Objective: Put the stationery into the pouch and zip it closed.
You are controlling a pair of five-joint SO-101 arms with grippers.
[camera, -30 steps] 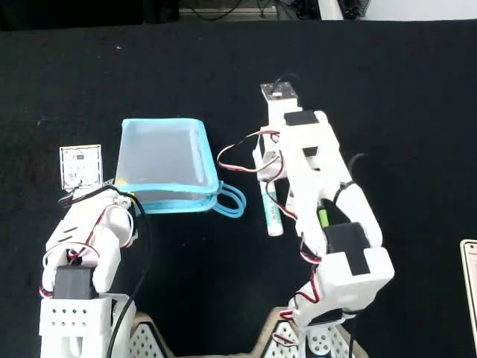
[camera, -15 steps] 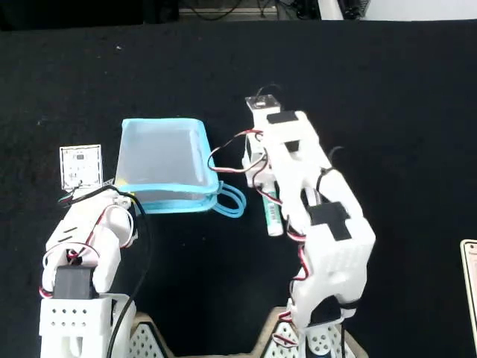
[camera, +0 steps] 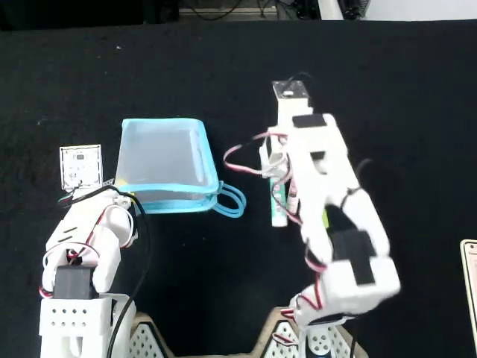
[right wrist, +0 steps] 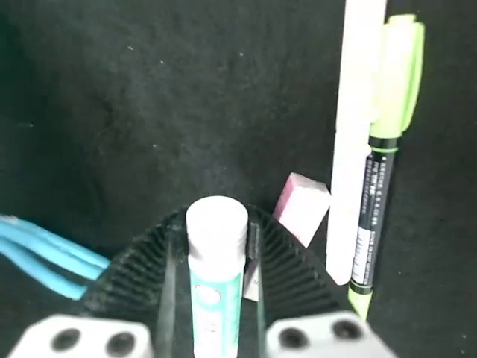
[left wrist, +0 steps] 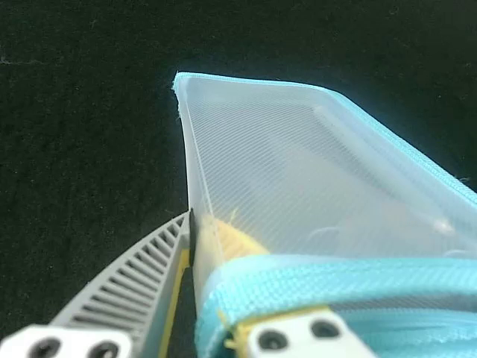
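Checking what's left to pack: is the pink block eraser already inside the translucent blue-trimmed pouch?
No, the eraser lies on the black table beside the white pen.

You have a black cloth table cover [camera: 387, 89] under everything. Above its left side is a small white square circuit board mounted on the left arm; at the near right edge, a pale rectangular card [camera: 469, 272] pokes in.

The left arm [camera: 83, 250] at 8 o'clock and the right arm [camera: 328, 201] at 4 o'clock are white and blocky, with black motor boxes [camera: 73, 282]. Thin red, white and black wires [camera: 238, 153] loop along them. The left gripper [left wrist: 205, 231] is ribbed grey and the right gripper [right wrist: 216, 220] ribbed black.
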